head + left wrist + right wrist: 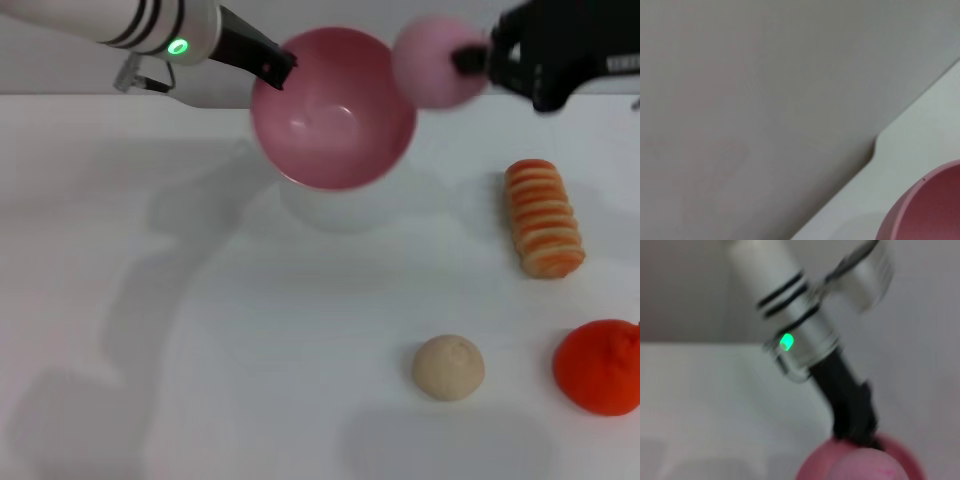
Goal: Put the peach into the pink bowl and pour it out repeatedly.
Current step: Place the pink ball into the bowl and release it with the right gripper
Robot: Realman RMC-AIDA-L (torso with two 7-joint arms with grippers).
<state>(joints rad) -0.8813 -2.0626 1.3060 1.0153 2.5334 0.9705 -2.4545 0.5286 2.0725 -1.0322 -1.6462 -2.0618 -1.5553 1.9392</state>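
Note:
The pink bowl [335, 115] hangs in the air above the table, tilted with its opening toward me, and my left gripper [278, 68] is shut on its left rim. Its rim also shows in the left wrist view [930, 210]. The pale-pink peach [437, 60] floats just right of the bowl's upper rim, held by my right gripper [472, 58], which is shut on it. In the right wrist view the peach [865, 467] sits in front of the bowl [812, 467], with the left gripper [855, 427] clamped on the bowl's rim behind it.
On the table to the right lie a striped orange-and-cream bread-like toy [543, 217], a beige ball [449, 367] and an orange-red lumpy fruit [600, 366]. The white table's back edge [60, 96] runs behind the bowl.

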